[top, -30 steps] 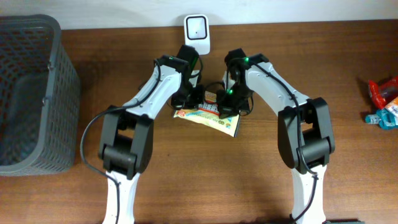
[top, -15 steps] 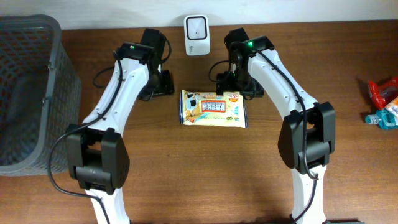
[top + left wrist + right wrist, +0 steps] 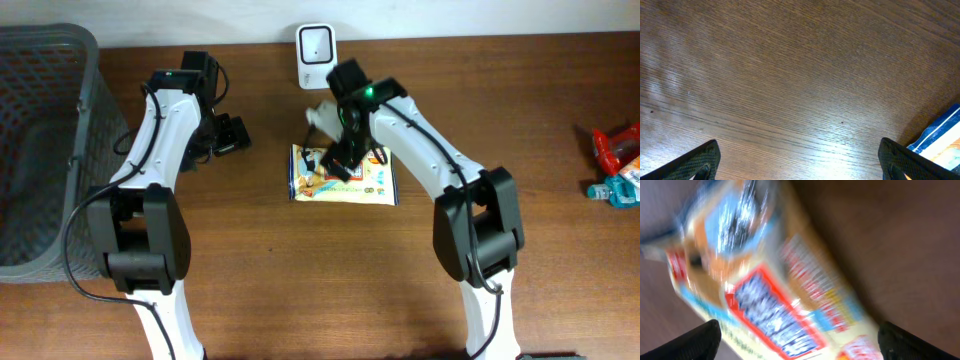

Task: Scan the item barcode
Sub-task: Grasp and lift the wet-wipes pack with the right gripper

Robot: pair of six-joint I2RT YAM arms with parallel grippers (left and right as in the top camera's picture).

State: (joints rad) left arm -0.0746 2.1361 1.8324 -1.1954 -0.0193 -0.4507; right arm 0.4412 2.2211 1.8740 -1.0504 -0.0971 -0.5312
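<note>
Wooden table [image 3: 560, 280] beneath both grippers. Grey mesh basket [image 3: 40, 150] well out beyond the left gripper [image 3: 799, 162], which is spread wide over bare wood and pinching nothing. Printed packet [image 3: 365, 185] flat on the table, directly under the right gripper [image 3: 800, 340], likewise spread, the view blurred. One packet corner just beside a left finger. White scanner [image 3: 315, 45] near, beyond the right gripper.

Top-down overhead; wrist cams close-up.
</note>
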